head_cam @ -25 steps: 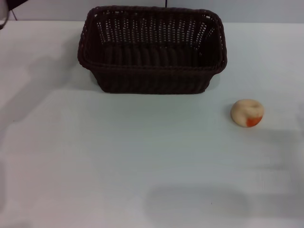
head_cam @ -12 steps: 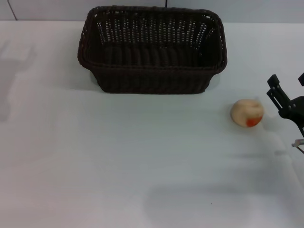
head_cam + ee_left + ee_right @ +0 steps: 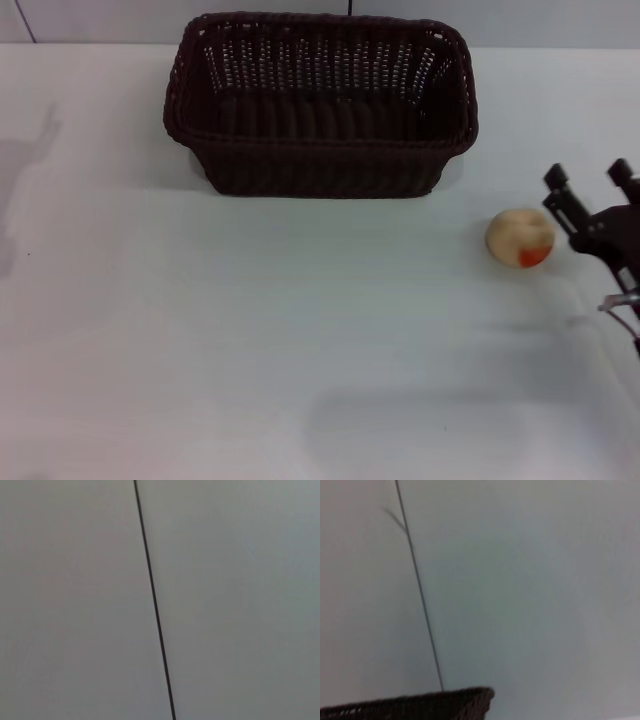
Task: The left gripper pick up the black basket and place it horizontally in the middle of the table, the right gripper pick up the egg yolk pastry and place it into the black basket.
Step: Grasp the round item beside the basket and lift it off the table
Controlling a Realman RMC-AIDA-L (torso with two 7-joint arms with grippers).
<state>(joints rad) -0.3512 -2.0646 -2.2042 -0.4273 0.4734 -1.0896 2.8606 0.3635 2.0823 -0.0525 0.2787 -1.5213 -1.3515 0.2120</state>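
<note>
The black basket (image 3: pixel 320 105) stands upright at the back middle of the white table (image 3: pixel 250 330), long side across, with nothing in it. Its rim also shows in the right wrist view (image 3: pixel 415 707). The egg yolk pastry (image 3: pixel 520 238) lies on the table, right of and nearer than the basket, orange patch facing front. My right gripper (image 3: pixel 590 188) is open at the right edge of the head view, just right of the pastry and apart from it. My left gripper is out of view; only its shadow falls on the table's left side.
A pale wall with a dark vertical seam (image 3: pixel 152 600) stands behind the table; it also shows in the right wrist view (image 3: pixel 417 590). Bare tabletop lies in front of the basket.
My right gripper has come in from the right and now sits a little farther left and closer to the pastry. The shadow at the left has shifted. Basket and pastry have not moved.
</note>
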